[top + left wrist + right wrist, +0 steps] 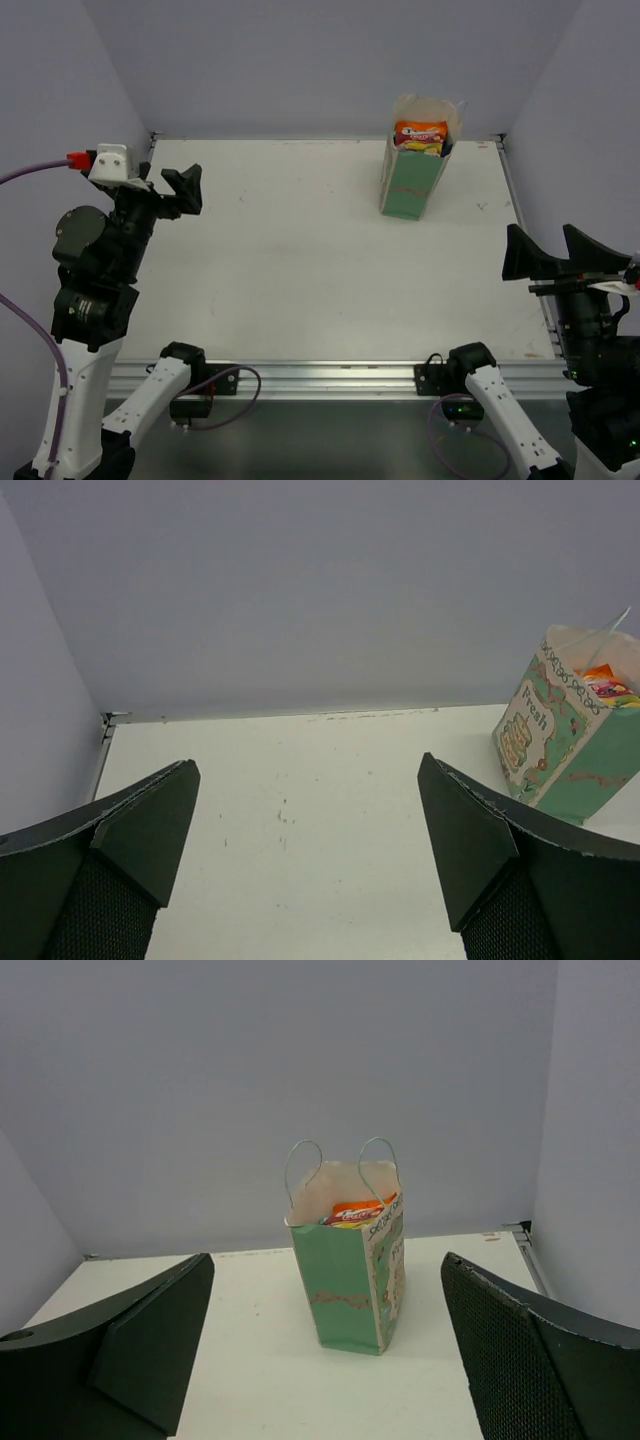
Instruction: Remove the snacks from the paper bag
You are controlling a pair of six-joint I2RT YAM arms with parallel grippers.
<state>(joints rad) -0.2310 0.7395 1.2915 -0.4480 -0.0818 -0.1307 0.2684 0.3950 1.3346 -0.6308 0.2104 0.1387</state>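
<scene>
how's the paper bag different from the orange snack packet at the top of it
Colour: the paper bag is mint green outside and cream inside; the snack packet is glossy orange, red and yellow.
Size: the paper bag is far larger and holds the snack packet.
Pose: the paper bag stands upright on the table; the snack packet rests inside it near the rim.
Shared: both are at the table's far right.

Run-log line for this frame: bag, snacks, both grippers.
paper bag: upright, far right | snacks: in bag, orange one on top | left gripper: fingers open, empty | right gripper: fingers open, empty
</scene>
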